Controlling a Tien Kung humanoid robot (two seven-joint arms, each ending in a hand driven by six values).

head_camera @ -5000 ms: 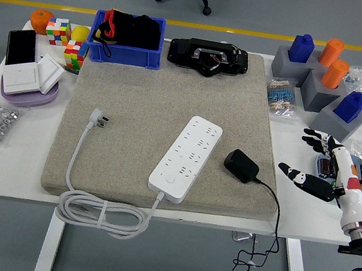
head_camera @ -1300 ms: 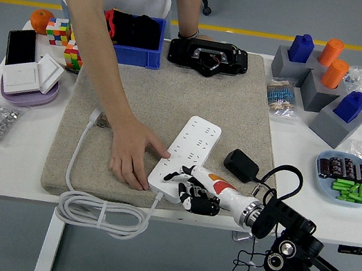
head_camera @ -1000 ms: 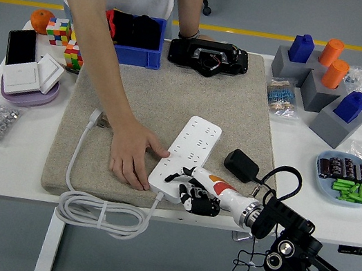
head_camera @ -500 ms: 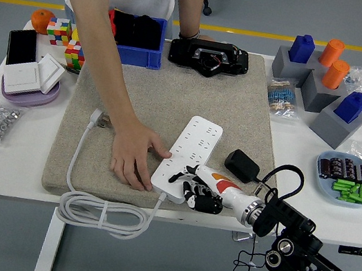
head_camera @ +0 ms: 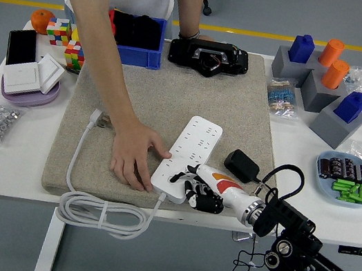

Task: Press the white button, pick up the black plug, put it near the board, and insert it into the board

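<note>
The right hand (head_camera: pixel 194 186) reaches in from the lower right and rests at the near end of the white power strip (head_camera: pixel 188 157), one fingertip stretched onto its face and the other fingers curled under, holding nothing. A person's hand (head_camera: pixel 132 159) lies flat on the grey mat (head_camera: pixel 169 84), touching the strip's left edge. The one black plug (head_camera: pixel 241 165) sits just beside the strip's right side, close to the mat's right edge, its cable looping off the table's near edge (head_camera: pixel 10 189). A black device lies on the far part of the mat. At the right stand two blue blocks (head_camera: pixel 352 106) and two orange cylinders (head_camera: pixel 335 73), well apart from the strip.
</note>
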